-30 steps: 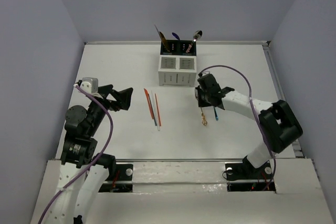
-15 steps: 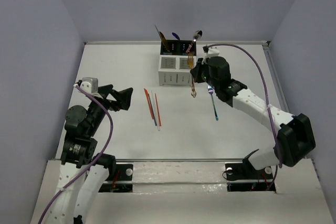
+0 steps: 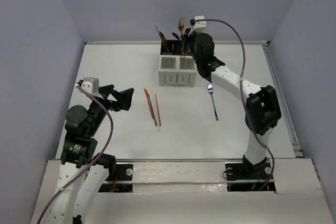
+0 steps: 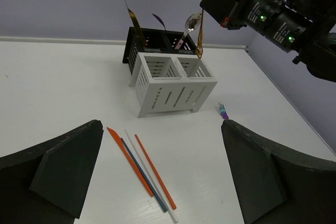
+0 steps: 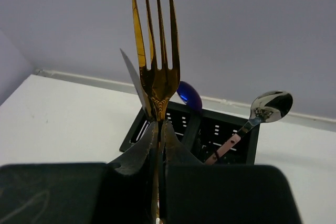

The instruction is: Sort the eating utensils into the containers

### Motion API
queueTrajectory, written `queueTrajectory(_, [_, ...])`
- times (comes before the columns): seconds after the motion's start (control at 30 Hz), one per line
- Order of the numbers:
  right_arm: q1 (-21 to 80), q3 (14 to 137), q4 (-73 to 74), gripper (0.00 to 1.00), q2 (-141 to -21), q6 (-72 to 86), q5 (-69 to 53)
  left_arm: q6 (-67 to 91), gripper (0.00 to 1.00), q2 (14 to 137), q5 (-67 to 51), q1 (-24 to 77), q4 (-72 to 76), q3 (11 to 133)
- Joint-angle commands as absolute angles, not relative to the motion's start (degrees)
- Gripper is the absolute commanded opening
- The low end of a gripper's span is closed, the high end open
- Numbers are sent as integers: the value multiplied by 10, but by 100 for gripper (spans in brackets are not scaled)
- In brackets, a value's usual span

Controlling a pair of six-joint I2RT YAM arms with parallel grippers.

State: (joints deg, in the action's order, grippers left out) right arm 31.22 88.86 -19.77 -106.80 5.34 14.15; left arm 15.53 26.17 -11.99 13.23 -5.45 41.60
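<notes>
So: a gold fork (image 5: 157,72) held bolt upright, long axis vertical, tines toward the ceiling and handle end straight down. Pinched just under the tines between the pressed-together fingers of the right pincer (image 5: 159,129), with the broad face of the fork turned to the wrist camera. Hanging in the air over the rear of the white caddy (image 3: 177,72), with the handle tip about level with the rim, at the seam between that caddy and the black box (image 3: 170,47) behind it. Compartment beneath: cannot tell. Touching the rim or just clear of it: cannot tell either.

Standing in the black box: a silver spoon (image 5: 270,106) leaning right, bowl up; a blue spoon (image 5: 188,95), only the bowl showing; a knife (image 4: 134,22) tilted left.

Out on the table (image 3: 115,66), right of the caddy, a purple-blue fork (image 3: 213,103) lying flat, head toward the back wall, handle toward the arms. Left of the caddy, a few chopsticks (image 3: 153,108), orange-red and pale, lying side by side along much the same line.

Further left, the left pincer (image 4: 161,124) spread wide above the table, facing chopsticks and caddy.
</notes>
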Motion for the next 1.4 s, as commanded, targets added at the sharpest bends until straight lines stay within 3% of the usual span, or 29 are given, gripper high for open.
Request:
queueTrajectory(0.0, [292,938,-253,0,-1107,29,155,150,99,265,-123,138,-35,417])
queueTrajectory(0.47, [287,848,-297,0,-1124,52,152,149,99,265,-123,143,-34,417])
queueTrajectory(0.57, [287,821,-308,14,-1114,61,153,149,99,264,-122,143,-33,417])
queueTrajectory(0.6, [287,808,-308,29,-1107,62,155,148,99,264,-120,143,-33,417])
queueTrajectory(0.73, [287,810,-268,55,-1081,64,154,148,99,265,-113,143,-34,417])
queueTrajectory(0.97, [287,732,-181,55,-953,92,156,149,99,263,-110,138,-36,416])
queueTrajectory(1.17, [287,602,-4,53,-843,160,193,151,99,258,-115,138,-33,414])
queueTrajectory(1.37, [258,545,140,53,-835,211,200,152,99,254,-119,138,-34,412])
